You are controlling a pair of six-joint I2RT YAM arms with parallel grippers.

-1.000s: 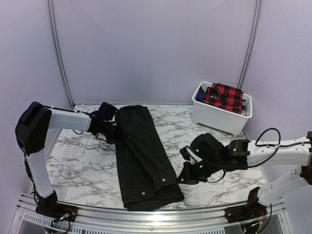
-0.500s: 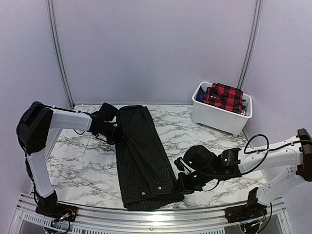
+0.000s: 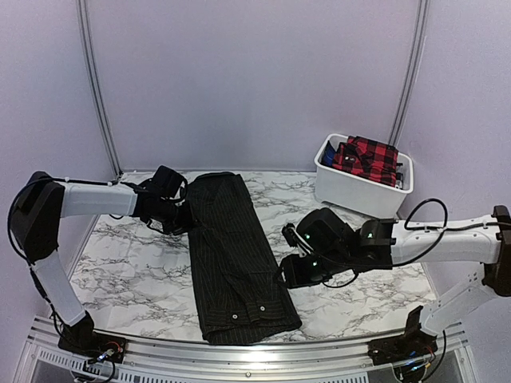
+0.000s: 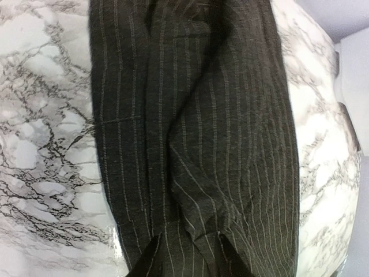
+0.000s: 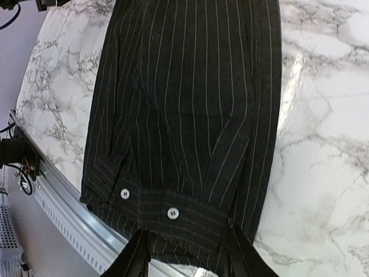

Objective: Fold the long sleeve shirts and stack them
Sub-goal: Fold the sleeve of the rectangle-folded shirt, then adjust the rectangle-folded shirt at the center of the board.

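Left gripper (image 4: 187, 261) and right gripper (image 5: 187, 257) hang spread over the pinstriped shirt (image 3: 235, 255). We should fold its six-o'clock hem evenly.

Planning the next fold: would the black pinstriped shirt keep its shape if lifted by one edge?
Probably not: the pinstriped shirt lies in soft creases, so it should droop. It looks thin, likely light. It may slide on the glossy marble table.

White-shelled left arm (image 3: 88, 198) and right arm (image 3: 447, 247), black joints, looping black cables, green lights on the right wrist.
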